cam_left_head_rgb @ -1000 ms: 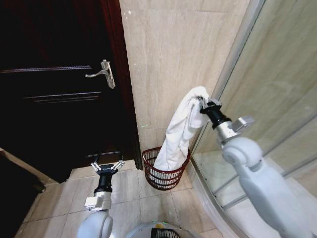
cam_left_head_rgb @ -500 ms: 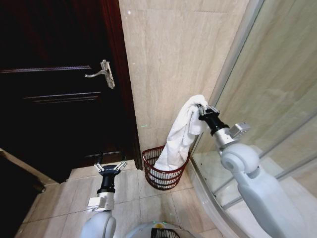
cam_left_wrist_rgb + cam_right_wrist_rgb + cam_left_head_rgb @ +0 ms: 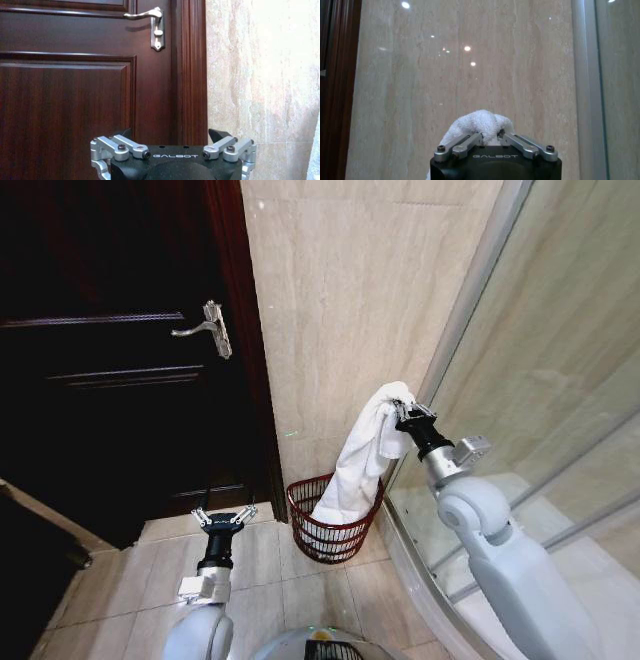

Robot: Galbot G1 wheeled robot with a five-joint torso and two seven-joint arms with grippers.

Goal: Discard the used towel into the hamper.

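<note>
Right of centre in the head view, the right gripper is clamped on the top bunch of the white terry-cloth towel, and the right wrist view shows its fingers pinched into a tuft of that cloth. The towel hangs in a long drape down and to the left, its lower end reaching inside the small dark red-brown wire-mesh hamper, which stands on the tiled floor at lower centre, against the beige stone wall and just beside the curved glass shower screen. The main risk, as I judge it, lies in the release: the gripped bunch sits above the hamper's right rim, not over its middle, so cloth let go from here could fold over that rim and spill onto the floor or against the screen. The small basket could also tip if the falling weight drags on one side. The left gripper rests low at lower left with its fingers spread and empty, facing the dark wooden door.
</note>
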